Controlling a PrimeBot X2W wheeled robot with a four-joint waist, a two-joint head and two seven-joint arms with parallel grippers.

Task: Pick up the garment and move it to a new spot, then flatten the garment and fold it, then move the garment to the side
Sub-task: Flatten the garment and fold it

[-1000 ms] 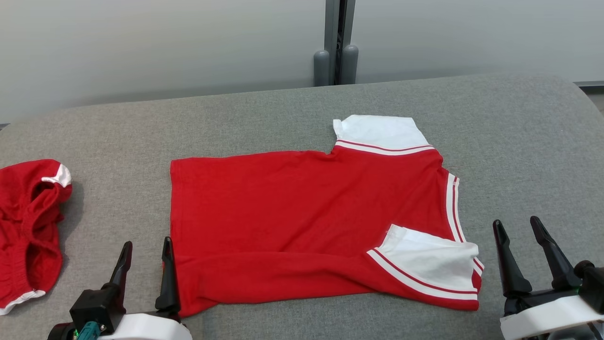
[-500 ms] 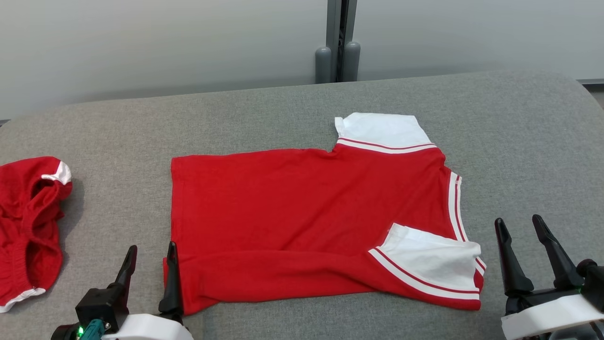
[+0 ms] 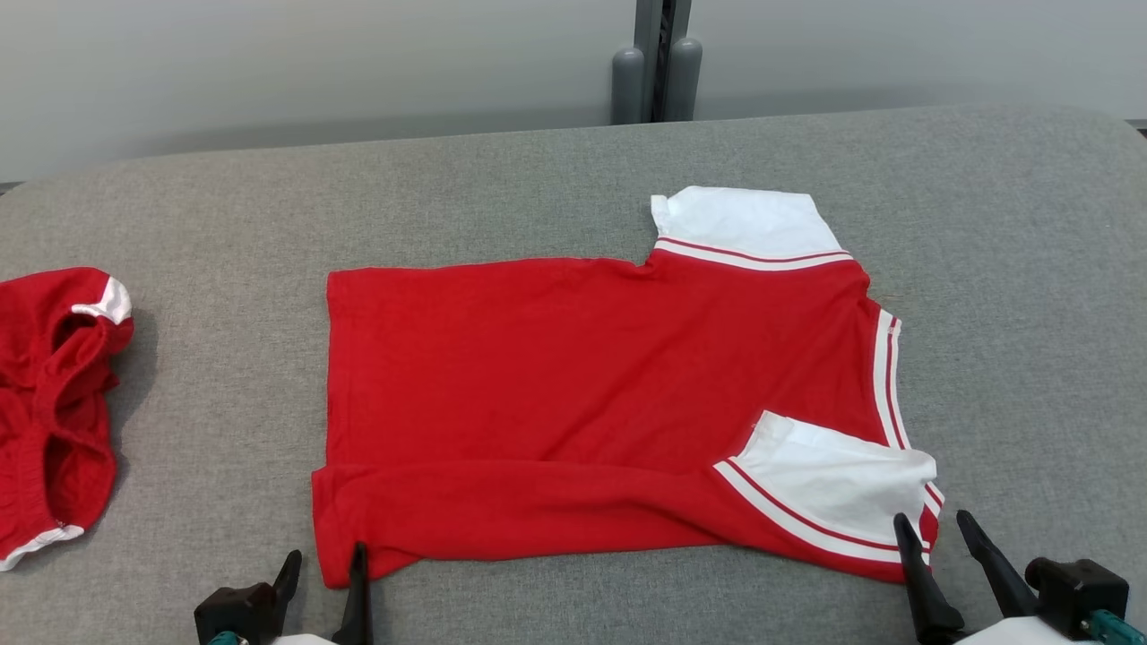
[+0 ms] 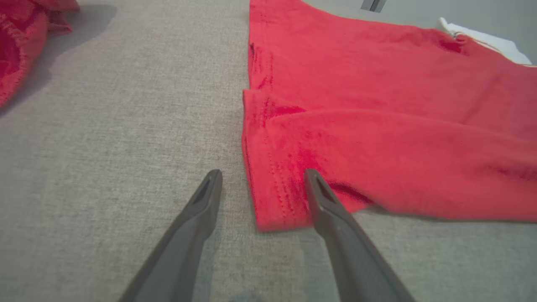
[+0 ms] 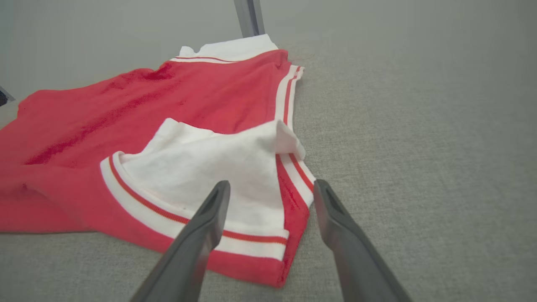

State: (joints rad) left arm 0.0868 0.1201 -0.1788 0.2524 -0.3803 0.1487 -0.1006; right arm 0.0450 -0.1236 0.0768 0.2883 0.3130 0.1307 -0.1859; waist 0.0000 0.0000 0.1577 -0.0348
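Observation:
The garment, a red shirt with white striped sleeves, lies mostly flat on the grey cushioned surface, its near hem folded over. My left gripper is open at the near left corner. In the left wrist view the red cloth has its left edge between the left gripper's fingers. My right gripper is open at the near right corner. In the right wrist view the right gripper straddles that corner of the shirt, with one finger over the white sleeve.
A second red piece of clothing lies crumpled at the far left, also seen as red cloth in the left wrist view. A grey post stands against the pale wall behind. Bare grey surface surrounds the shirt.
The head view has shifted. Both grippers sit lower in it and have closed in on the garment's near corners, the left moving right and the right moving left. Both stay open.

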